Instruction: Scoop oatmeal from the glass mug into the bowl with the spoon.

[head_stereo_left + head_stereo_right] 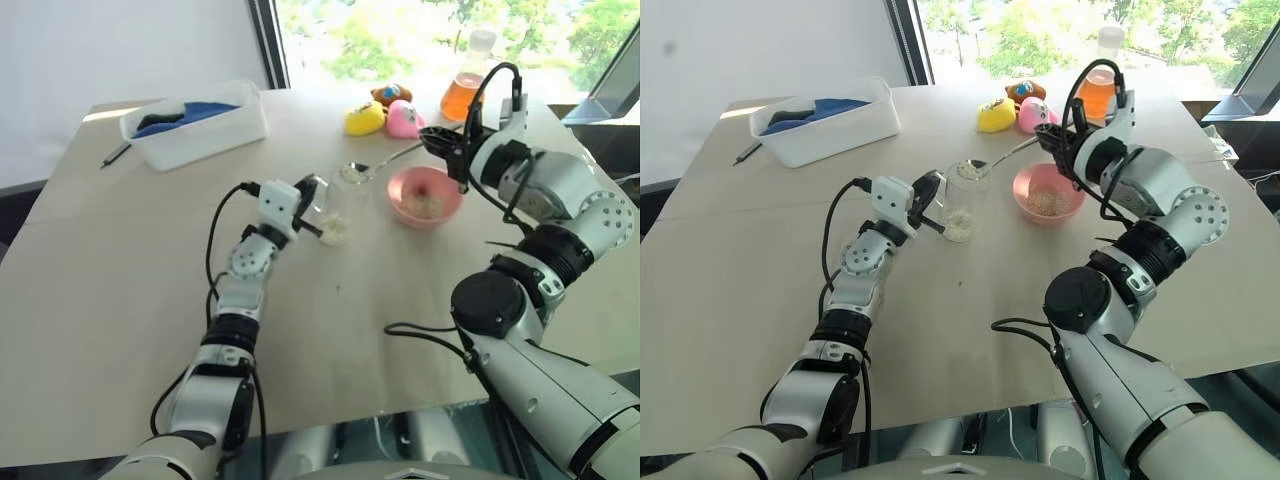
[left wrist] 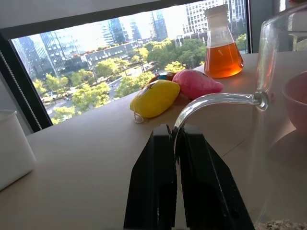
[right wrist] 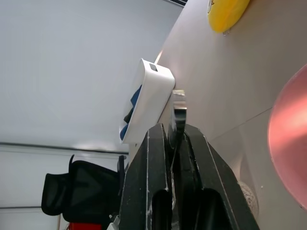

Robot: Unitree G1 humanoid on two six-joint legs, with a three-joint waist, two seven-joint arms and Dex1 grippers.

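I have the left end effector clamped on the handle of the glass mug; from the left wrist I see the curved clear handle pinched between the two black fingers. The mug stands upright on the bench, just to the left of the pink bowl, close to it though I cannot tell if they touch. A low layer of oatmeal sits in the bottom of the mug.

My right end effector is closed on the end of the spoon; from the right wrist the thin metal handle runs up between its fingers. The spoon reaches roughly level from that grip, behind the bowl's far rim, over to the mug, and its oval head sits over the mug's mouth carrying a small pale heap of oats. A patch of oats already lies in the bottom of the bowl.

Farther back on the bench I see a yellow toy and a pink toy side by side, with a flask of orange liquid to their right. A white tub with something blue and dark in it sits at the far left, and a dark pen lies just beside it.
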